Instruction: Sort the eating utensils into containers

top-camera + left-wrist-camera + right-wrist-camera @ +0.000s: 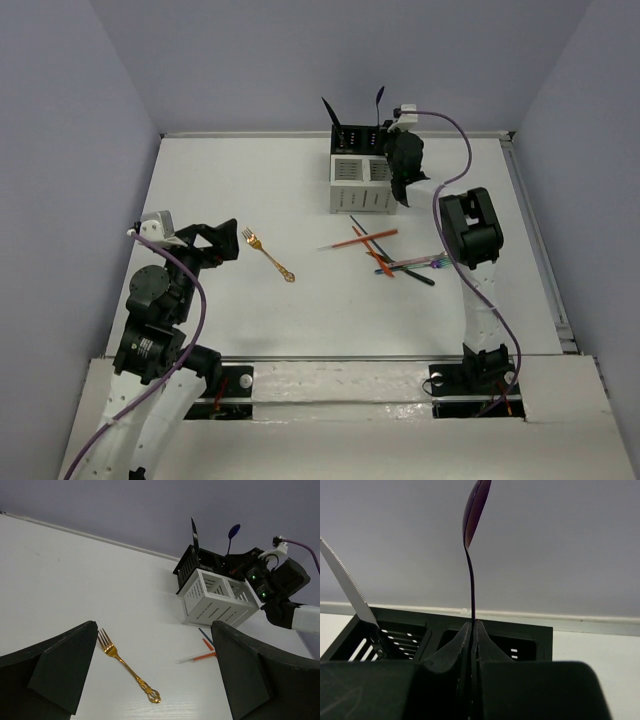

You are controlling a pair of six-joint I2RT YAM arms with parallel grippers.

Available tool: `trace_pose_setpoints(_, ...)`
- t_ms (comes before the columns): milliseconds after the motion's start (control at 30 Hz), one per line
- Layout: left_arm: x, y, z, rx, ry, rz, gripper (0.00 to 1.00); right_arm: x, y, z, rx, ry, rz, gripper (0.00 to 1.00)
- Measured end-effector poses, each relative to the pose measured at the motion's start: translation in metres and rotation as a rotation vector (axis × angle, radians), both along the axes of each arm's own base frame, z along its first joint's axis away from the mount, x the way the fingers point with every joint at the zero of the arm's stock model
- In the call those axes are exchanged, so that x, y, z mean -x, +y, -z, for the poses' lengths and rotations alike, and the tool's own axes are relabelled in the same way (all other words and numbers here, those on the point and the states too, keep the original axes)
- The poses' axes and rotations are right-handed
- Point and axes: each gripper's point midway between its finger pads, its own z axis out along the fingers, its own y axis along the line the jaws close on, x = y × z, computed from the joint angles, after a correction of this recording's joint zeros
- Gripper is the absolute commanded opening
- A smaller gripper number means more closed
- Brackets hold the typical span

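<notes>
Blue spoon [471,575] stands upright with its bowl on top, its handle clamped between the shut fingers of the right gripper [472,630], at the far right black bin [520,632] of the containers [360,196]. Its long axis is vertical and the bin opening lies just below and behind the fingertips, so a straight drop looks like what is needed. The left gripper [155,652], jaws apart, hovers by the gold fork [129,667], well apart from the bins.

Spoon [471,580] lower handle hidden between jaws; piled utensils [383,260] too small to identify.
</notes>
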Motion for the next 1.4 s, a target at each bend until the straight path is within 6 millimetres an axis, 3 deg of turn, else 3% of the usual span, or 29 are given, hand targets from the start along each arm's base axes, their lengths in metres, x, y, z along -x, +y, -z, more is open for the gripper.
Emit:
trace_pose_setpoints(100,0.0,0.0,0.0,-0.001,-0.001,0.002,0.99,0.005,0.002,0.002,-0.004,-0.002,-0.018,0.3)
trace_pose_setpoints(300,0.002,0.0,-0.002,0.001,-0.009,0.003,0.99,0.022,0.002,-0.003,-0.002,0.011,-0.047,0.45)
trace_pose_setpoints(400,0.002,0.0,-0.004,0.003,-0.016,0.003,0.99,0.03,0.003,-0.015,-0.009,0.003,-0.066,0.46)
trace_pose_setpoints(667,0.005,0.003,-0.009,0.01,-0.036,-0.003,0.99,0.068,0.014,-0.081,-0.055,-0.023,-0.173,0.46)
trace_pose_setpoints(767,0.007,0.003,-0.01,0.012,-0.044,0.0,0.99,0.088,0.028,-0.101,-0.048,0.013,-0.215,0.47)
trace_pose_setpoints(833,0.008,0.003,-0.012,0.015,-0.051,0.003,0.99,0.11,0.054,-0.103,-0.023,0.076,-0.264,0.47)
trace_pose_setpoints(967,0.013,0.003,-0.017,0.021,-0.072,0.009,0.99,0.16,0.126,-0.082,0.043,0.195,-0.412,0.47)
trace_pose_setpoints(1067,0.016,0.003,-0.02,0.026,-0.088,0.014,0.99,0.213,0.183,-0.048,0.105,0.311,-0.544,0.47)
trace_pose_setpoints(1233,0.022,0.004,-0.026,0.035,-0.116,0.022,0.99,0.284,0.245,-0.002,0.223,0.459,-0.705,0.5)
trace_pose_setpoints(1400,0.026,0.005,-0.03,0.041,-0.135,0.022,0.99,0.311,0.282,0.044,0.352,0.567,-0.75,0.53)
